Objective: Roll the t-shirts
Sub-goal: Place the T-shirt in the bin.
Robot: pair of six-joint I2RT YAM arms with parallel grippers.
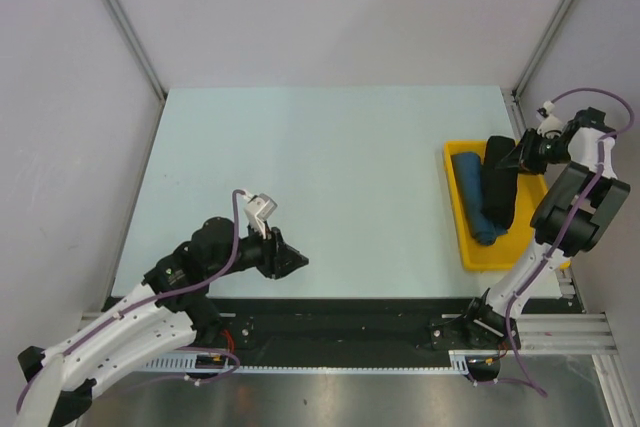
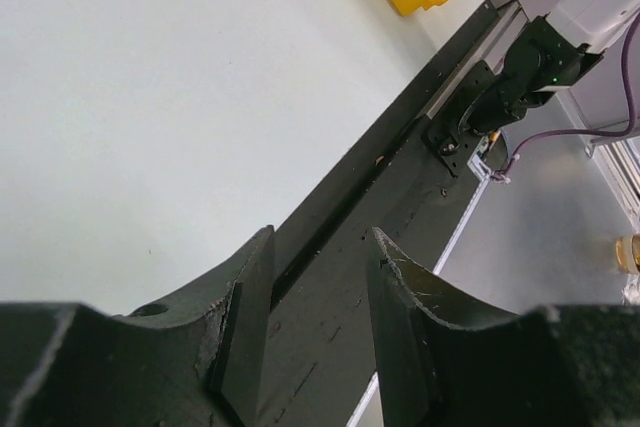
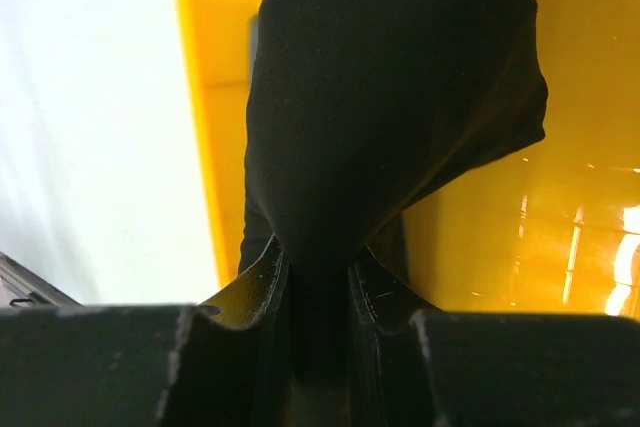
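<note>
The teal-blue t-shirt (image 1: pixel 470 189) is rolled into a compact cylinder and lies with its long axis running from the far edge toward the near edge, close to the right edge of the tabletop, about midway along it. The black t-shirt (image 1: pixel 500 192) (image 3: pixel 390 97) is a bunched, elongated bundle showing only plain black cloth. It lies directly beside the teal-blue roll on the side nearer the right edge, and its right side is pinched in the right gripper (image 3: pixel 315 269), short of the far end.
</note>
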